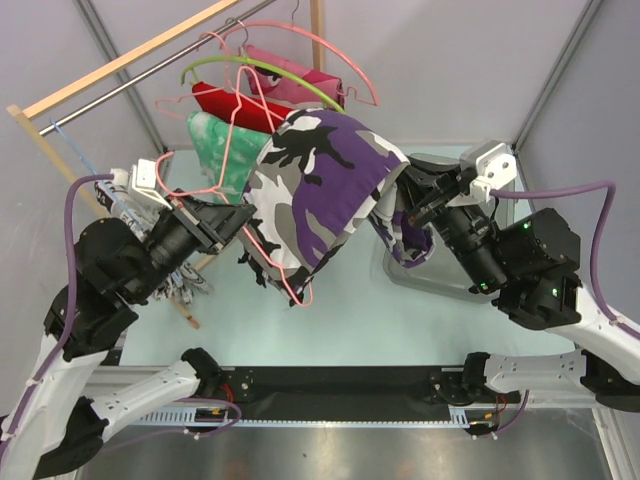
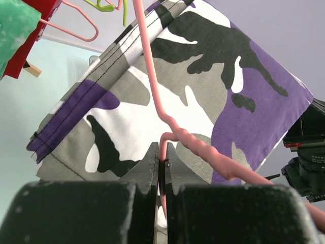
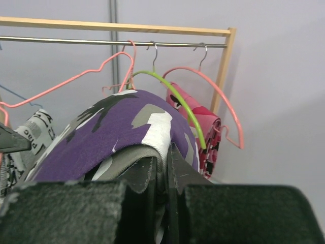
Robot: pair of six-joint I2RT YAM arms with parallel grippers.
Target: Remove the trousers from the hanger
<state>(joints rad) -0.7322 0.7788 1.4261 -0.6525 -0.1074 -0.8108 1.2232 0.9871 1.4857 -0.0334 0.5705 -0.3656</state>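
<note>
The soft purple, white, grey and black camouflage trousers (image 1: pixel 320 185) hang draped over the thin pale pink wire hanger (image 2: pixel 203 150), mid-table between my arms. My left claw (image 2: pixel 162 160) is pressed tight on the hanger wire; my right claw (image 3: pixel 163 158) pinches trouser cloth (the right side). Crowding the far left — a green-and-white mottled garment (image 1: pixel 215 145) and a curved lime-green hanger (image 1: pixel 265 68). The pale tabletop (image 1: pixel 340 330) spreads on the near side.

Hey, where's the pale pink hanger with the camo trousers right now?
Left of centre in the top view, in front of the clothes rail: the hanger runs under the trousers, its wire pinched in the left gripper.
</note>
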